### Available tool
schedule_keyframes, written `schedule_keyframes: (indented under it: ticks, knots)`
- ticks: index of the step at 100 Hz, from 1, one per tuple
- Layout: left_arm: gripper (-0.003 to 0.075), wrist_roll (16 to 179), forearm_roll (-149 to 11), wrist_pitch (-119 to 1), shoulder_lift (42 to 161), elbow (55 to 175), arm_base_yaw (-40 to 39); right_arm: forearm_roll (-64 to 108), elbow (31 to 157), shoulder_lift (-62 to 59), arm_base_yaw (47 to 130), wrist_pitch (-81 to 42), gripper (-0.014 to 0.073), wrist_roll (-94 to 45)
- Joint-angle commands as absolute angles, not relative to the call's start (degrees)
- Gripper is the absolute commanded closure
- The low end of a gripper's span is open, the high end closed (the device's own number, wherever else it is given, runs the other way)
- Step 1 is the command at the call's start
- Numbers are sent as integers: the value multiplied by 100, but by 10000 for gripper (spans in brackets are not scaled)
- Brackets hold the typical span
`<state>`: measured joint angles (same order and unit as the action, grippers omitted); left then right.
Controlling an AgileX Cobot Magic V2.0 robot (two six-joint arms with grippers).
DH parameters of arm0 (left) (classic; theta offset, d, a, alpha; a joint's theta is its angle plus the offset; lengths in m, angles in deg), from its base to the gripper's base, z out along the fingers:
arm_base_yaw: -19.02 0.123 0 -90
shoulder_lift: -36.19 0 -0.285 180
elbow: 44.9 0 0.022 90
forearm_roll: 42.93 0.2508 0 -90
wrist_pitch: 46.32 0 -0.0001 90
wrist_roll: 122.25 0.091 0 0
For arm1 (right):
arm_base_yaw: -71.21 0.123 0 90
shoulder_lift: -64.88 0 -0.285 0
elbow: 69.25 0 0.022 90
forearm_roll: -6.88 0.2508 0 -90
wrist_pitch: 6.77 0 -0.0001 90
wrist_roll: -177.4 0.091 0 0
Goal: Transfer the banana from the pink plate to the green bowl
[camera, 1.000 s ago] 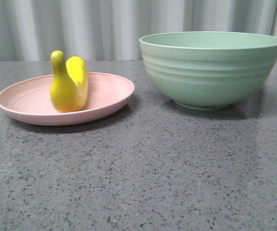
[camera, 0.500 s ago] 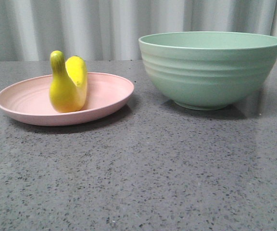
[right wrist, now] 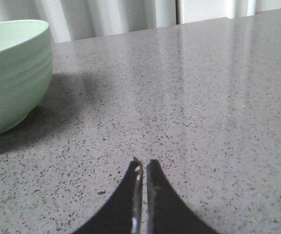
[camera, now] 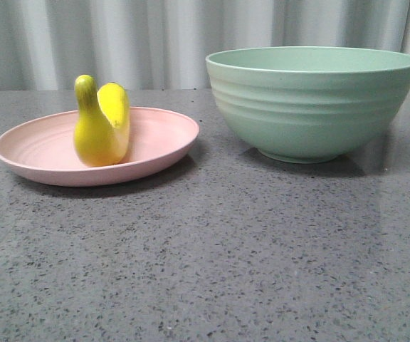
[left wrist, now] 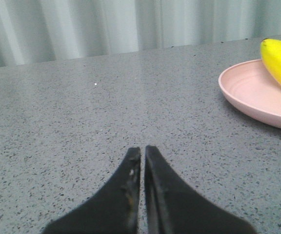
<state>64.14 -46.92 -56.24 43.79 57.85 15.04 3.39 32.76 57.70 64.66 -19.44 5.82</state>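
Observation:
The yellow banana (camera: 102, 122) rests on the pink plate (camera: 41, 151) at the left of the front view, its stem end pointing up. The green bowl (camera: 309, 101) stands to the plate's right, upright; its inside is hidden. Neither gripper shows in the front view. My left gripper (left wrist: 143, 148) is shut and empty, low over the bare table, with the pink plate (left wrist: 250, 92) and the banana (left wrist: 280, 62) off to one side. My right gripper (right wrist: 144, 162) is shut and empty over the table, apart from the green bowl (right wrist: 11, 68).
The grey speckled tabletop (camera: 212, 249) stretches in front of the plate and the bowl. A pale pleated curtain (camera: 155, 39) hangs behind the table's far edge.

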Motion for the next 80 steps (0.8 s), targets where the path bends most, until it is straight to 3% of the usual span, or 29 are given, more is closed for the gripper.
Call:
schedule_keyframes:
  ticks: [1, 26, 80]
  knots:
    - [738, 6418, -4748, -5217, 4185, 5632, 1513, 255, 3129, 5874, 6434, -1439, 673, 565]
    - [738, 6418, -4733, -5229, 4185, 5632, 1513, -225, 3129, 5874, 6434, -794, 673, 565]
    - [738, 6418, -4733, -5218, 4185, 5632, 1513, -243, 3129, 5874, 6434, -846, 673, 565]
